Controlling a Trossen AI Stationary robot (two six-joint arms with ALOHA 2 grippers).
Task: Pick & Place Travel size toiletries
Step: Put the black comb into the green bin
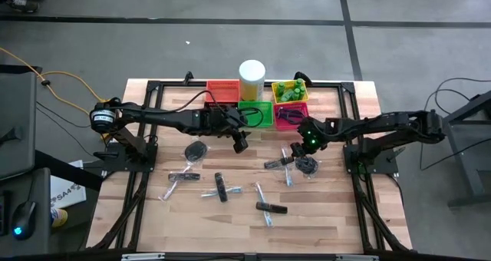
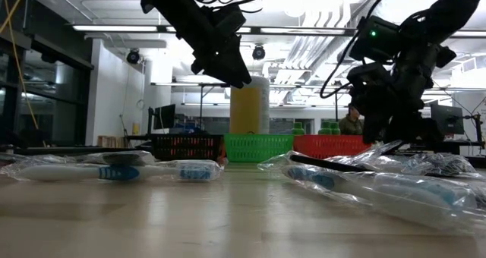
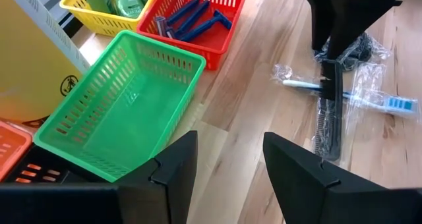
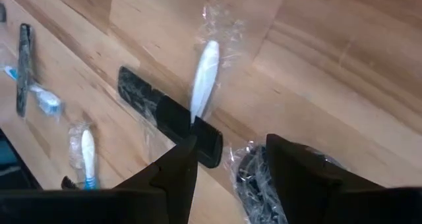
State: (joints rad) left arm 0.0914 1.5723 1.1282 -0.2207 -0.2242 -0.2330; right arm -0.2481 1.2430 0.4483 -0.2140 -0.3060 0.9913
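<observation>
Five mesh baskets (image 1: 256,113) sit at twelve o'clock beside one white cylinder (image 1: 252,78), with about five wrapped toothbrushes (image 1: 184,175), four black combs (image 1: 219,186) and two dark coiled bundles (image 1: 195,150) across the table.

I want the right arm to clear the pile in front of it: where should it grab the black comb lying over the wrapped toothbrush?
Probably the black comb is best taken on its bare end, away from the wrapped toothbrush lying under it. It lies flat, long and thin, so come straight down with the right gripper, open, its fingers straddling the narrow width. Gripping at the crossing would likely catch the wrapper.
</observation>
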